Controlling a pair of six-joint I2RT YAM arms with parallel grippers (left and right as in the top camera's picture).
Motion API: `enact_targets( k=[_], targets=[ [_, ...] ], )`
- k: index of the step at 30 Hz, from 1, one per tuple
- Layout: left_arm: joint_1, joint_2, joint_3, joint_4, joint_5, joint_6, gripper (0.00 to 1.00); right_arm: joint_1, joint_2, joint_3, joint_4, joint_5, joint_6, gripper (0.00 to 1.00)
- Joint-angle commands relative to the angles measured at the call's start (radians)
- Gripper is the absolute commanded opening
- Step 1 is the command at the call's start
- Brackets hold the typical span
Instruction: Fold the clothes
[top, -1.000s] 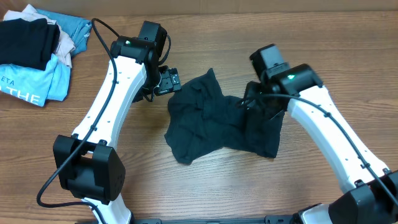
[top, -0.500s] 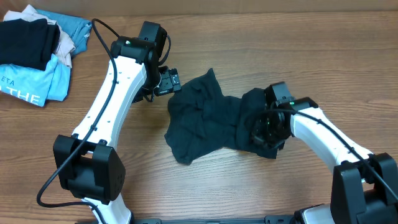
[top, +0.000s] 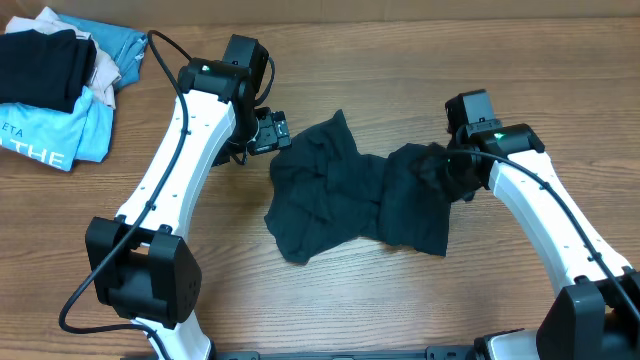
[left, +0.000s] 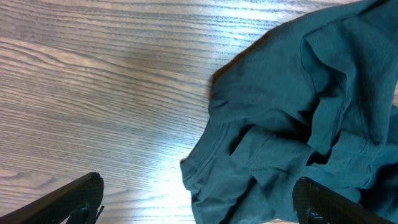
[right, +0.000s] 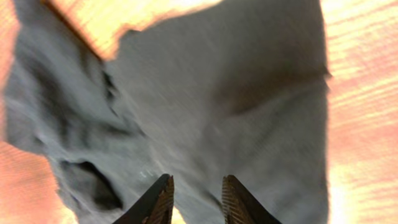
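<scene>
- Clothes (top: 350, 195) lie in one dark navy-teal heap near the middle of the table (top: 420, 60), wrinkled and bunched, with a peak toward the far side and a flatter flap on the right; it is not folded yet, but others already lie folded at the far left, so the job reads as partly done
- Left gripper (top: 272, 130) hovers at the garment's far-left edge, just beside the cloth, jaws spread wide with nothing between them; its wrist view shows a hem and rumpled layers right ahead, so it looks placed to take that edge
- Right gripper (top: 455, 172) sits at the upper right edge of the heap, over or against the cloth; its fingers (right: 155, 200) stand a narrow gap apart in the blurred wrist view, with cloth filling the background, and I cannot tell whether a fold is pinched between them
- Reason for this layout, as I judge it: one arm at each end lets the garment be drawn out and flattened before any crease is made
- Next move likely calls for a firm hold on two opposite hems or corners, then a lift and spread; limp fabric will sag and drag, so a shallow pinch may slip
- Light-blue shirt (top: 45, 140) and black garment (top: 40, 65) rest stacked at the far left corner, well apart from the work and probably set aside clear of the arms
</scene>
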Motion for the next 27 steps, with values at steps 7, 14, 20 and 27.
enact_targets(
  k=[7, 14, 20, 27],
  targets=[
    [-0.007, -0.016, -0.002, 0.001, 0.007, -0.021, 1.0, -0.001, 0.149, -0.026, 0.217, -0.063, -0.01, 0.24],
    [-0.01, -0.015, -0.002, 0.0, 0.003, -0.021, 1.0, -0.002, 0.264, -0.02, 0.351, -0.182, -0.071, 0.07],
    [-0.02, -0.015, -0.002, 0.0, 0.0, -0.021, 1.0, -0.076, 0.171, 0.246, -0.046, -0.18, -0.148, 0.17],
    [-0.023, -0.015, -0.002, -0.013, 0.0, -0.01, 1.0, -0.078, 0.148, 0.136, -0.201, -0.148, -0.283, 0.64]
  ],
)
